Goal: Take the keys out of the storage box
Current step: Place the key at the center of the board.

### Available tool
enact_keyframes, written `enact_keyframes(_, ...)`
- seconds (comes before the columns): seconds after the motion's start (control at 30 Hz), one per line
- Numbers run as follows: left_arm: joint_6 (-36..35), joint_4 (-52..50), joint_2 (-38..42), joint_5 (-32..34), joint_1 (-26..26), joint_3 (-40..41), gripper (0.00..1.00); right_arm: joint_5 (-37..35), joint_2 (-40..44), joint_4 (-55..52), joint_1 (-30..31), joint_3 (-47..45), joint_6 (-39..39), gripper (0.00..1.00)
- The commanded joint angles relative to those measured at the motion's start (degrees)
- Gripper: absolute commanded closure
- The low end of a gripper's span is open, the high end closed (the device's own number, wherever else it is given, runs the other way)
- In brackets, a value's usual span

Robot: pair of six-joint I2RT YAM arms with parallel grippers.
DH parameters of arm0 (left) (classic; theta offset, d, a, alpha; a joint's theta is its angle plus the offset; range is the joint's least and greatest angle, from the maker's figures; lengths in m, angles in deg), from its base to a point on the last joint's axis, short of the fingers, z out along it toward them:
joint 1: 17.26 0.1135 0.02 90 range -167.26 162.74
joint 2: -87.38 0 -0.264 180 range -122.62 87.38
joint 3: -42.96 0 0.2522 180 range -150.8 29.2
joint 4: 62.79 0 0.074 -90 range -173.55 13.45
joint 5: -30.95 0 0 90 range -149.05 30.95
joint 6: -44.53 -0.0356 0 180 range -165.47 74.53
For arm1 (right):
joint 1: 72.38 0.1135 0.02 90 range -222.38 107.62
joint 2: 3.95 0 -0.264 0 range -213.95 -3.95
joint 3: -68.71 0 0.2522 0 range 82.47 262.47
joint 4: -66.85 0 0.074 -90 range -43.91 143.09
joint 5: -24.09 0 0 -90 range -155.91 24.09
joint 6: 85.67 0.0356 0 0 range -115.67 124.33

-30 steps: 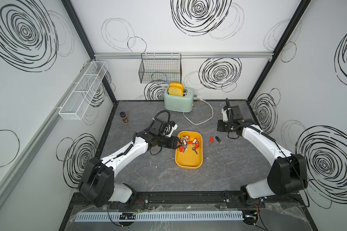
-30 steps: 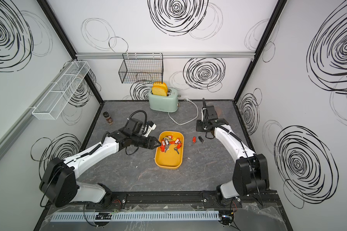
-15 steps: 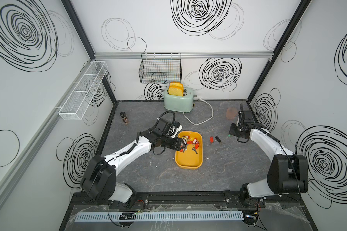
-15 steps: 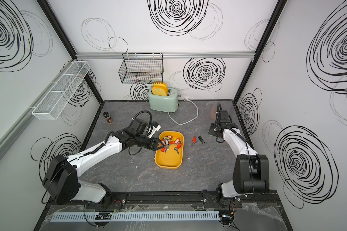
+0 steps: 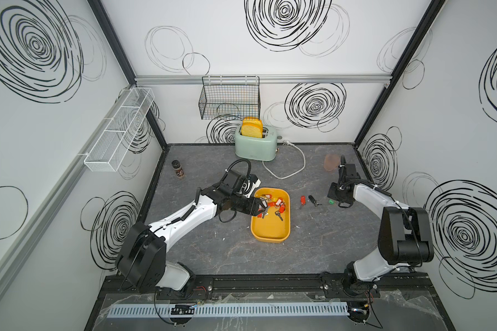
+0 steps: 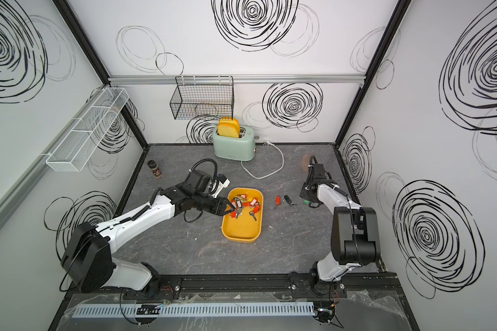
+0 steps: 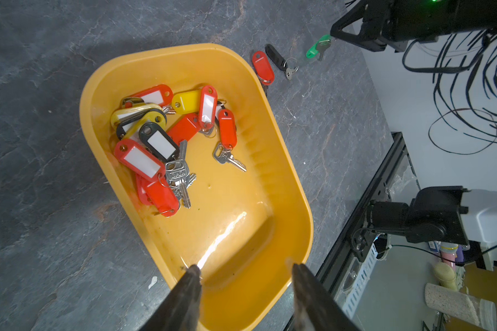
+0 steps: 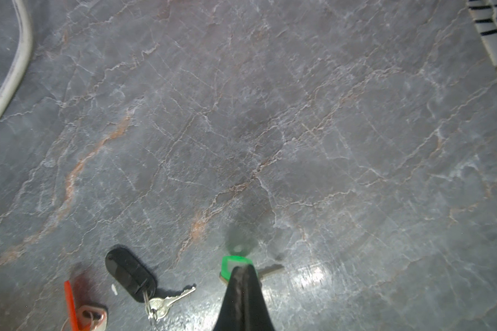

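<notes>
The left gripper (image 7: 245, 268) has swung over the storage box (image 7: 227, 217), jaws parted and empty, poised for more keys (image 7: 161, 143); the right gripper (image 8: 243, 270), jaws clenched, sits at a green-tagged key (image 8: 230, 262) outside.

— Can you read anything from your end?
— Only raised letters on the head of one silver key (image 7: 176, 171) in the storage box (image 7: 270, 160), too blurred for me to spell out. The label tags (image 7: 139, 160) show plain white inserts.
</notes>
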Motion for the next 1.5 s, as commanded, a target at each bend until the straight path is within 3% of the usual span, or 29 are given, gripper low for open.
enact_keyframes(0.0,-1.3,0.2,-0.7,0.6,0.4,-1.4,0.44,-0.6,-1.6,1.3,-0.3,-0.4,1.1,1.00)
enact_keyframes(0.2,-1.3,0.2,-1.1,0.4,0.8,-1.3,0.44,-0.7,-3.9,1.8,-0.3,0.3,1.2,0.99)
enact_keyframes(0.4,-1.5,0.2,-1.2,0.5,1.2,-1.2,0.44,-0.3,-3.7,1.6,-0.3,1.0,1.3,0.77)
enact_keyframes(0.87,-1.0,0.7,-1.3,1.0,1.9,-1.0,0.46,2.9,2.5,-0.4,1.1,3.1,0.7,0.76)
enact_keyframes(1.1,-0.8,0.3,-1.2,1.7,2.1,-1.1,0.49,6.8,5.8,0.1,5.6,4.3,-0.1,0.77)
enact_keyframes(1.47,-2.0,-2.1,-3.9,7.5,-0.7,-4.3,0.51,23.4,13.8,4.3,12.9,0.7,-3.5,0.77)
